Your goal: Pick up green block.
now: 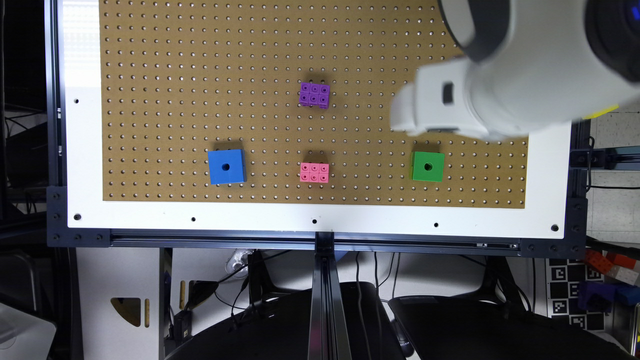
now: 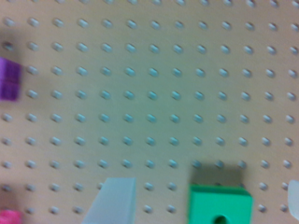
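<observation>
The bench (image 1: pixel 320 212) is a white-framed brown pegboard with four pieces on it. The white arm reaches in from two o'clock in the exterior view, its claw (image 1: pixel 425 117) hanging above the board toward the three o'clock side. In the wrist view the claw (image 2: pixel 203 203) shows one pale finger (image 2: pixel 114 200) and the edge of the other (image 2: pixel 293 198), set wide apart with nothing between them but part of the target, so it is spread.

The blue cube (image 1: pixel 227 166) sits at about eight o'clock on the board. The green block (image 1: pixel 428 166) sits at about four o'clock, flat on the pegboard, hole upward, untouched. The purple studded brick (image 1: pixel 314 95) lies near the board's centre, the pink studded brick (image 1: pixel 314 172) at six o'clock.

The relation that matters: from the claw, the green block lies at six o'clock in the exterior view, near but not underneath. It is a cube, with no long axis to favour; its sides run square to the board edges. I judge the claw must shift toward six o'clock to centre on the block before descending.
</observation>
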